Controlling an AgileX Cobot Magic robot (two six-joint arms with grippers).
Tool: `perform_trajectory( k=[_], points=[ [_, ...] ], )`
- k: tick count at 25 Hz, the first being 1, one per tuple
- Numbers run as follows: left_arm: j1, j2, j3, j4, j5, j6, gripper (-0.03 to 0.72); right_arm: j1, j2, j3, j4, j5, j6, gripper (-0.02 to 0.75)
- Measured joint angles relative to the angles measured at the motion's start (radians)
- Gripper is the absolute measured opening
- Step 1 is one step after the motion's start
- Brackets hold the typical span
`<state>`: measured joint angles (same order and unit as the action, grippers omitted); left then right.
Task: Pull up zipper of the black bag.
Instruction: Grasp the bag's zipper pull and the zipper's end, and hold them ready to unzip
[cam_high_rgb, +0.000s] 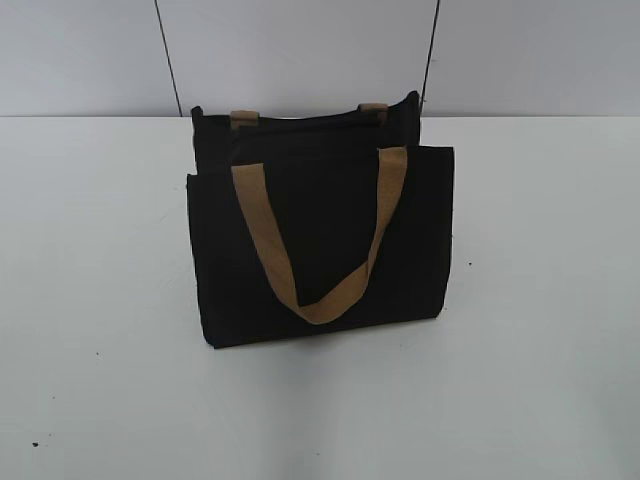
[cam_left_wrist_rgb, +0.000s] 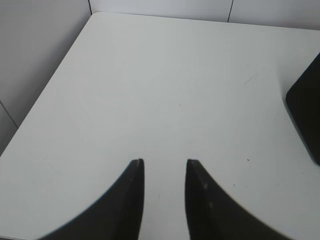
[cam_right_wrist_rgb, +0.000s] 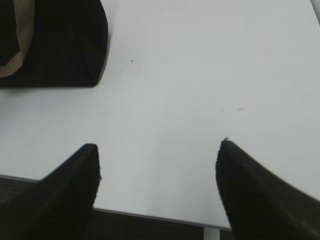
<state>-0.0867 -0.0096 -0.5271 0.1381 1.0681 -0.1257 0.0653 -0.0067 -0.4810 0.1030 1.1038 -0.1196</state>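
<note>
The black bag (cam_high_rgb: 320, 235) stands upright in the middle of the white table, its front tan handle (cam_high_rgb: 320, 240) hanging down over the front panel. The zipper runs along the bag's top edge (cam_high_rgb: 300, 135); its pull tab does not show. Neither gripper shows in the exterior view. My left gripper (cam_left_wrist_rgb: 164, 162) is open and empty over bare table, with a corner of the bag (cam_left_wrist_rgb: 306, 112) at the right edge of its view. My right gripper (cam_right_wrist_rgb: 159, 147) is wide open and empty near the table's front edge, the bag (cam_right_wrist_rgb: 65, 45) at the upper left of its view.
The white table (cam_high_rgb: 540, 300) extends on both sides of the bag. A pale wall with dark seams (cam_high_rgb: 165, 55) stands behind it. The table's front edge (cam_right_wrist_rgb: 150, 214) lies under my right gripper, its left edge (cam_left_wrist_rgb: 50, 85) in the left wrist view.
</note>
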Motion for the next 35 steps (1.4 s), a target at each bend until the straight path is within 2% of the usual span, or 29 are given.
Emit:
perform_trajectory(
  k=[18, 23, 29, 35],
  points=[
    [0.0, 0.03, -0.011, 0.002, -0.028, 0.0, 0.235, 0.0, 0.0, 0.0, 0.0, 0.0, 0.0, 0.557],
    [0.0, 0.175, -0.063, 0.001, -0.191, 0.0, 0.249, 0.0, 0.0, 0.0, 0.0, 0.0, 0.0, 0.557],
    [0.0, 0.385, -0.07, -0.041, -0.451, 0.0, 0.255, 0.0, 0.0, 0.0, 0.0, 0.0, 0.0, 0.557],
    [-0.018, 0.568, -0.07, -0.05, -0.669, 0.0, 0.323, 0.0, 0.0, 0.0, 0.0, 0.0, 0.0, 0.557]
  ],
)
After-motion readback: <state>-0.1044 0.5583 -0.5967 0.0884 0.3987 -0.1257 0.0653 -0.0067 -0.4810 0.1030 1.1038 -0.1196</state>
